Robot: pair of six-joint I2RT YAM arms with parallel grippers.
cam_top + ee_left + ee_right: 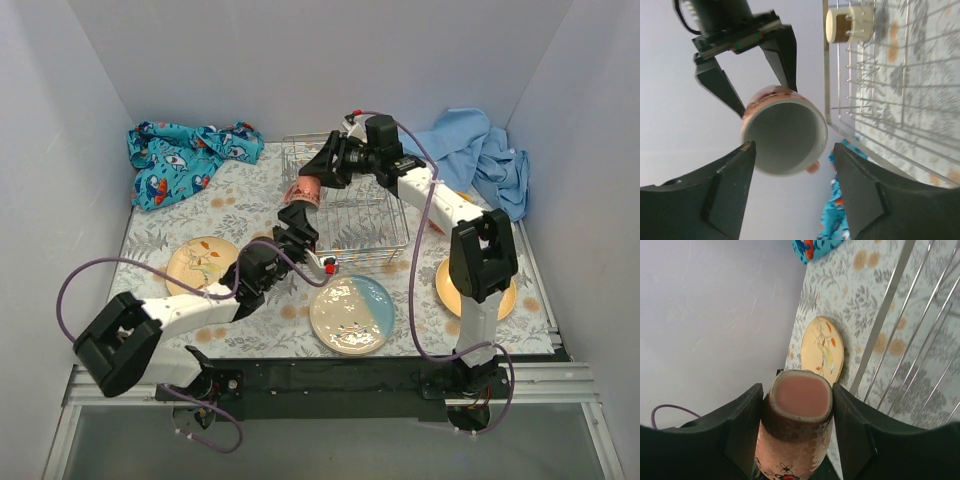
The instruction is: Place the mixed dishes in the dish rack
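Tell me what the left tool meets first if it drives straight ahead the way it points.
The pinkish mug, probably almost at once: it sits between the left tool's open fingers, mouth toward the wrist. The right tool grips it from the far side.

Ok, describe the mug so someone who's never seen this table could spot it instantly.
Find the silver wire dish rack at the back of the floral table. At its left edge the right pincer holds the pinkish mug. It is the only dish lifted in the air.
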